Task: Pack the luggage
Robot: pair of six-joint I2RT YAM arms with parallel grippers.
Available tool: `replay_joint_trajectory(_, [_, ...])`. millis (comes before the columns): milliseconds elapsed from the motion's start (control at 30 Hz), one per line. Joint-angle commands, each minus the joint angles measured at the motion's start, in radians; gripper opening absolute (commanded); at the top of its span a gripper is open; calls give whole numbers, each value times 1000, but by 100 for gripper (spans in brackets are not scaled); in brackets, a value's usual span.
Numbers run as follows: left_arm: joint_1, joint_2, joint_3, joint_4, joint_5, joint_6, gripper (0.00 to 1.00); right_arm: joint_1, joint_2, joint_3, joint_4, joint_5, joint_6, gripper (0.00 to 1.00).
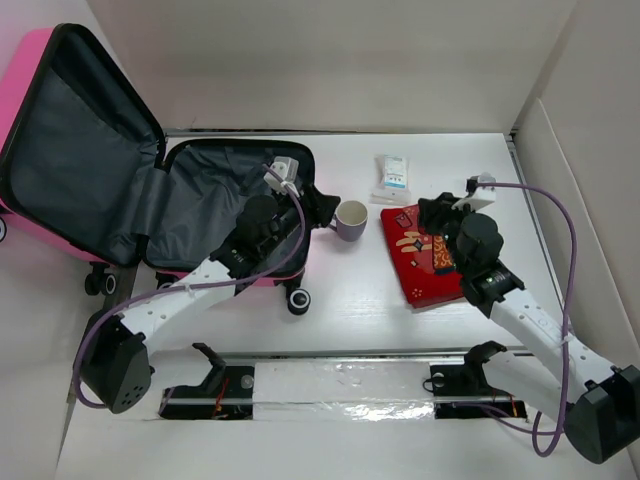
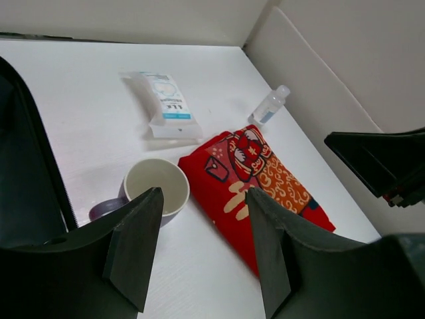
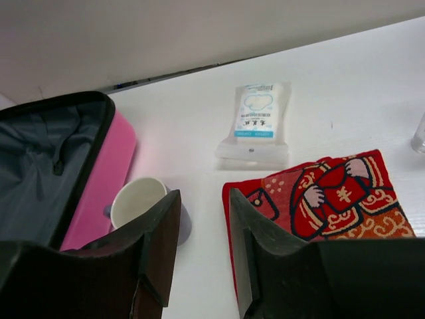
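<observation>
The left gripper (image 1: 322,207) and right gripper (image 1: 437,212) both hang parted and empty. The luggage (image 1: 60,150), open at the left of the table (image 1: 330,320), looks rigid, light and smooth, probably best gripped at its rim: bright pink shell, dark grey lining, black wheels. Red cloth (image 1: 425,255), mug (image 1: 351,218) and wipes (image 1: 393,175) lie nearby.

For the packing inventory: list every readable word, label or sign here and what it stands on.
"A L K", blurred and uncertain: wipes packet; smaller lines unreadable.
"¥"-like mark: figure on the red cloth.
Small bottle: blue label, too small to read.
Mug, luggage: no text visible.
</observation>
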Motion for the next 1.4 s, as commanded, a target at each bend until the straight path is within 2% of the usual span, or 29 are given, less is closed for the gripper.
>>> replay_joint_trajectory(0, [-1,4,-2,76,90,-23,51,-4,-18,7,48,20,1,39])
replay_joint_trajectory(67, [-1,20,15,42,104,-19,51,-13,-18,3,54,13,3,27])
replay_joint_trajectory(100, [-1,32,7,54,130,-18,47,-13,-17,4,55,0,1,15])
replay_joint_trajectory(167, [-1,43,-11,96,164,-28,40,-13,-9,9,51,-12,-3,5])
replay_joint_trajectory(200, [-1,62,-10,119,197,-32,34,-13,-6,10,49,-7,-3,1])
replay_joint_trajectory(267, [-66,87,10,96,184,-20,27,-13,-2,13,46,-13,-3,0])
replay_joint_trajectory(300, [-99,105,29,65,109,-3,21,-13,-2,16,43,-21,-5,0])
replay_joint_trajectory(367, [-186,127,49,48,37,38,17,-13,-11,20,37,-17,-9,0])
replay_joint_trajectory(500, [-255,211,108,7,-19,18,2,-22,-49,9,26,42,-31,0])
replay_joint_trajectory(567, [-278,243,115,22,-34,-18,0,-22,-90,36,-42,118,-39,0])
replay_joint_trajectory(667, [-320,326,171,-13,-55,-54,0,-32,-178,43,-69,152,-43,9])
replay_joint_trajectory(700, [-330,360,188,-16,-78,-74,0,-32,-198,24,-55,145,-55,20])
replay_joint_trajectory(800, [-343,446,220,-18,-71,-139,0,-32,-253,15,-47,114,-65,41])
replay_joint_trajectory(833, [-343,467,268,-34,-75,-159,7,-32,-259,15,-49,115,-63,52])
replay_joint_trajectory(900, [-343,532,309,-77,-80,-189,30,-32,-262,17,-53,109,-59,62])
replay_joint_trajectory(933, [-343,549,341,-97,-95,-239,52,-32,-262,18,-53,100,-59,65])
replay_joint_trajectory(967, [-343,576,360,-113,-108,-267,68,-32,-259,21,-59,88,-59,68])
replay_joint_trajectory(1000, [-343,592,369,-119,-108,-290,73,-32,-258,23,-63,86,-59,68])
replay_joint_trajectory(1200, [-343,725,437,-218,-196,-431,80,-32,-245,32,-69,49,-52,69])
replay_joint_trajectory(1367, [-343,800,509,-272,-258,-462,81,-41,-261,32,-82,36,-49,69])
